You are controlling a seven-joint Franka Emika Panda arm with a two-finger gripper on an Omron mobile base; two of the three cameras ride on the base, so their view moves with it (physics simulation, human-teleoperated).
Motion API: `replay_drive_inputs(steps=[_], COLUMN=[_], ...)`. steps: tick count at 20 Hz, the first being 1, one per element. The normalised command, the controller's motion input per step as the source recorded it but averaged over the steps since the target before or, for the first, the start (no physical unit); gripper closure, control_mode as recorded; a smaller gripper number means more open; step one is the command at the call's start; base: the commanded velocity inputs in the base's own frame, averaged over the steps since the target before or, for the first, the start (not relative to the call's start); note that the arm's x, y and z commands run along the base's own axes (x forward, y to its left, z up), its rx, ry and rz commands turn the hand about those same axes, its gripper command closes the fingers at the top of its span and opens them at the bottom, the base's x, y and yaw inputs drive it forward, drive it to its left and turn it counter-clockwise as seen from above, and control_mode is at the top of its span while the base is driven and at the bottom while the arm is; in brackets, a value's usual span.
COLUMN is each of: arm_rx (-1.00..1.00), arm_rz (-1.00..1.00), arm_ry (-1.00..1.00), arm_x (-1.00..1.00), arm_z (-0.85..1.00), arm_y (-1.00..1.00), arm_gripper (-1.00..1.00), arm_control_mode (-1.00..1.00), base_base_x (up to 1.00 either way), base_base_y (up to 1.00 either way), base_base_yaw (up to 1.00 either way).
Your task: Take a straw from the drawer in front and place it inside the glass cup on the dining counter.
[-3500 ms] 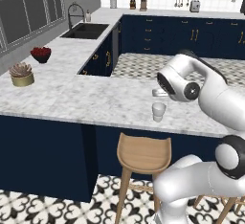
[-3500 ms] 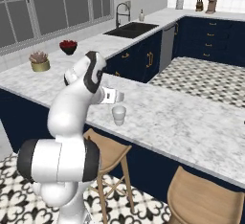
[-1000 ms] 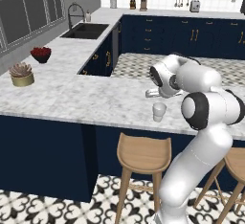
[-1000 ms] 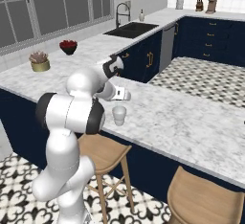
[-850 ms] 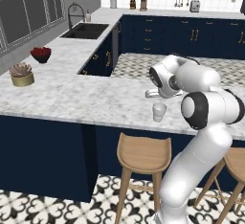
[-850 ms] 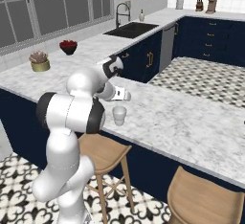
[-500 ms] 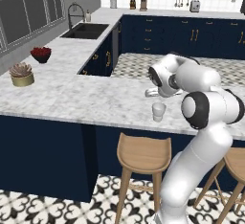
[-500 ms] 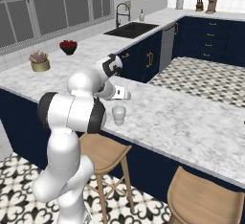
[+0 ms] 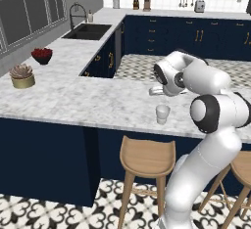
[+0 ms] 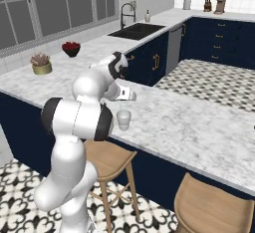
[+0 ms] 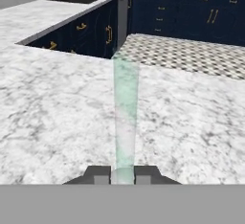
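My gripper [image 11: 123, 174] is shut on the straw [image 11: 125, 108], a pale see-through stick that runs forward from between the finger tips over the marble. From the left base the gripper [image 9: 156, 91] hovers low over the dining counter [image 9: 73, 101], just beyond the glass cup [image 9: 162, 114]. The right base view shows the gripper [image 10: 130, 95] a little behind and above the cup [image 10: 123, 120], which stands upright near the counter's front edge. The drawer is out of view.
Wooden stools [image 9: 147, 157] stand under the counter's front edge. A tan pot with a plant [image 9: 22, 75] and a dark bowl of red fruit [image 9: 41, 55] sit far left. A sink [image 9: 88, 31] lies further back along the worktop.
Since the oldest frames the arm has folded in over the counter, with the hand staying near the cup. Over the last second the hand has risen slightly.
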Motion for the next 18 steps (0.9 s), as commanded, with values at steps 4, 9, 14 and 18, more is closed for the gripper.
replay_drive_inputs(steps=[4,9,14,18], arm_rx=[-0.06,-0.02,0.00,0.00], arm_rz=[0.00,0.00,0.00,0.00], arm_ry=[0.00,0.00,0.00,0.00], arm_x=[0.10,0.19,0.09,0.09], arm_z=[-0.47,-0.43,-0.11,-0.03], arm_y=[0.00,0.00,0.03,0.09], arm_gripper=[1.00,1.00,1.00,1.00], arm_control_mode=[-1.00,-1.00,-1.00,-1.00], base_base_x=[0.00,0.00,0.00,0.00], base_base_y=[0.00,0.00,0.00,0.00], base_base_yaw=[0.00,0.00,0.00,0.00])
